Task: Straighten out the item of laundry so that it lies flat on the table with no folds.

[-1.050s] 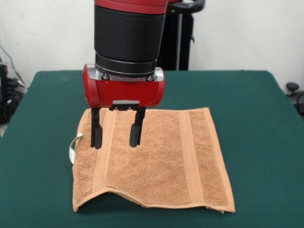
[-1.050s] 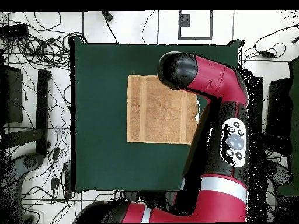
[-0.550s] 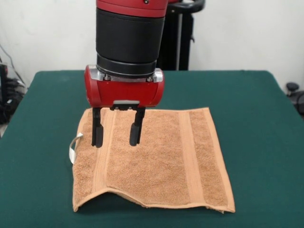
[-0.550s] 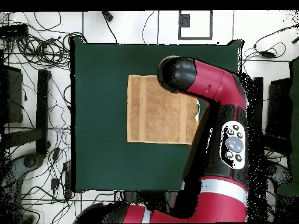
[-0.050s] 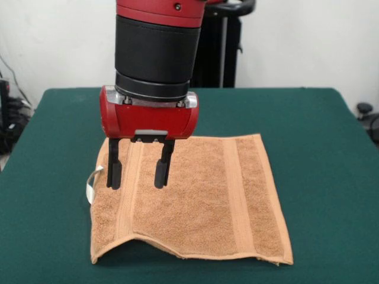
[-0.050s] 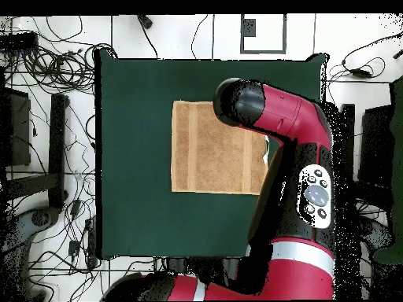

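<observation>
One towel [image 5: 195,201]: spread on table [image 5: 320,118], front edge humped.
End effector [image 5: 138,171]: fingers apart, empty, above towel's left band.

- front view: arm [image 5: 157,50] cut off by top edge, only the wrist and gripper [image 5: 138,168] show
- front view: 2 fingers [image 5: 113,165] hang apart over the towel [image 5: 195,195]; can't tell if the tips touch the terry or sit just above it
- front view: red gripper body hides the towel's far edge behind the fingers
- front view: table [image 5: 320,154] cut off at the bottom edge and both lower sides
- white tag [image 5: 91,182], just outside the left-hand finger: too small to read
- overhead view: arm [image 6: 275,118] covers the gripper and the towel [image 6: 208,149] corner below it; fingers hidden
</observation>
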